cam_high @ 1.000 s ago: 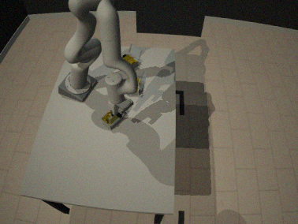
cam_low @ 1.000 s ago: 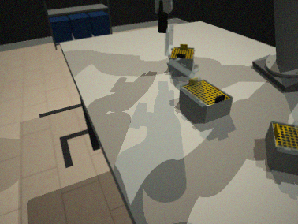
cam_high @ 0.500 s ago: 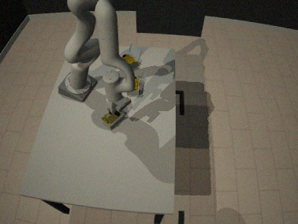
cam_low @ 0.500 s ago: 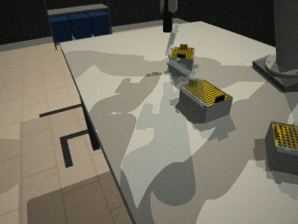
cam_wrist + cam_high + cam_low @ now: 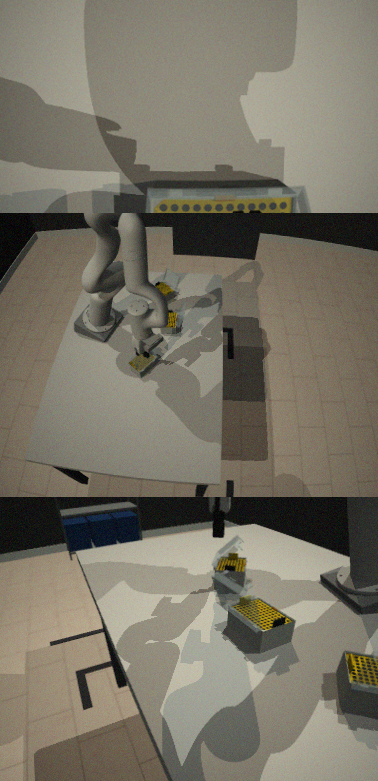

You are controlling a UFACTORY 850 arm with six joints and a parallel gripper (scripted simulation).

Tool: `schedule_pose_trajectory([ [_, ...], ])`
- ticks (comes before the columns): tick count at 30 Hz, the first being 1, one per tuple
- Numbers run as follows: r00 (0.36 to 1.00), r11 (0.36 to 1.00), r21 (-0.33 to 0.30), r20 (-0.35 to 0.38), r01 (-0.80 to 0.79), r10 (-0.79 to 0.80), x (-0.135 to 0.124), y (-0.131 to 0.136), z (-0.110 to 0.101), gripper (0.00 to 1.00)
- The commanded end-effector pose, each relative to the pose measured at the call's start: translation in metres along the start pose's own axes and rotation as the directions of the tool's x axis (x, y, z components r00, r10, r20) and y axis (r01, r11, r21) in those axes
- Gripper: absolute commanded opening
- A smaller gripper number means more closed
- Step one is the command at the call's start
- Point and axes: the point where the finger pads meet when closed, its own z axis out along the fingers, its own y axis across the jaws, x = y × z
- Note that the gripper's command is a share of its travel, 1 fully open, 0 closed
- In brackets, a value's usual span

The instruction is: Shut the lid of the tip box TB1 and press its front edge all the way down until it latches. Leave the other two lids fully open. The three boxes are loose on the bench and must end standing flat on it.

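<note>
My tool (image 5: 218,530), fingers pressed together on nothing, hangs just above the grey tip box with yellow rack (image 5: 229,572). Its clear hinged lid (image 5: 234,546) looks light; the box is loose, so I'd push the front edge.

Three tip boxes stand on the bench (image 5: 100,423), all in the half nearer the arm's base (image 5: 82,329). In the top view the base sits at the bench's left side. One box (image 5: 166,288) lies behind and right of it, a second box (image 5: 171,320) lies right of it, and a third box (image 5: 142,362) lies in front of it, nearest the bench's middle. The hand (image 5: 140,348) hangs over the rear edge of that third box, just above its tilted lid (image 5: 231,547). Beyond the bench's far corner in the exterior view, a cabinet (image 5: 100,509) stands on the floor (image 5: 40,622).
</note>
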Motion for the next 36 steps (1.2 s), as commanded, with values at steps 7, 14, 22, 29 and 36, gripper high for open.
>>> schedule_pose_trajectory([
  [7, 1.0, 1.0, 0.0, -0.002, 0.0, 0.0, -0.001, 0.0, -0.001, 0.0],
  [14, 1.0, 1.0, 0.0, -0.002, 0.0, 0.0, -0.001, 0.0, -0.001, 0.0],
  [22, 1.0, 1.0, 0.0, -0.002, 0.0, 0.0, -0.001, 0.0, -0.011, 0.0],
  [29, 1.0, 1.0, 0.0, -0.002, 0.0, 0.0, -0.001, 0.0, -0.021, 0.0],
  [36, 1.0, 1.0, 0.0, -0.002, 0.0, 0.0, -0.001, 0.0, -0.035, 0.0],
])
